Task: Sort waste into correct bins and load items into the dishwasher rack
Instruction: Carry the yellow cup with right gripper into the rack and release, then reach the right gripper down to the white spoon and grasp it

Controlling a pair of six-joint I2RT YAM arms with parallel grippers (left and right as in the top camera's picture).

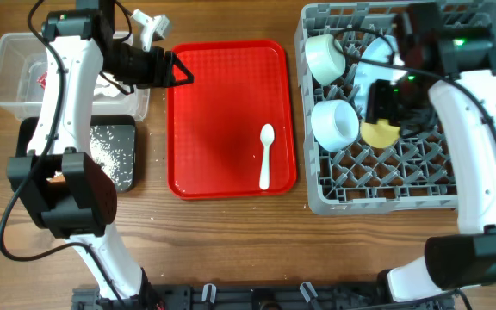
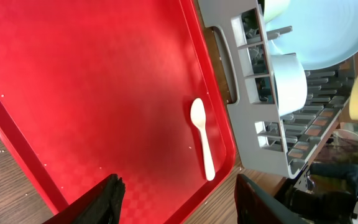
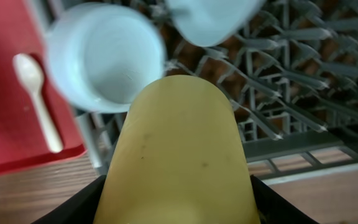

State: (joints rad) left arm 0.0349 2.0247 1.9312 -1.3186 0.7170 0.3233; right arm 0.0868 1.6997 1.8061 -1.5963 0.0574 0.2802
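Our rack (image 1: pixel 317 200) holds bowls (image 1: pixel 334 122), plate (image 2: pixel 334 31).
The right hand (image 1: pixel 386 110) pinches cup (image 3: pixel 179 155) above; left hand (image 1: pixel 179 73) spread; spoon (image 1: pixel 266 155) at tray's (image 1: pixel 205 129) 4 o'clock.

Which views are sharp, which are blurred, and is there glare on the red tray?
Right wrist view: soft throughout; the yellow cup fills the foreground, the bowl and rack behind are blurred. Left wrist view: red tray and spoon sharp, the dark fingers at the bottom edge soft. Overhead view: sharp, evenly lit, a faint darker patch mid-tray, no strong glare.
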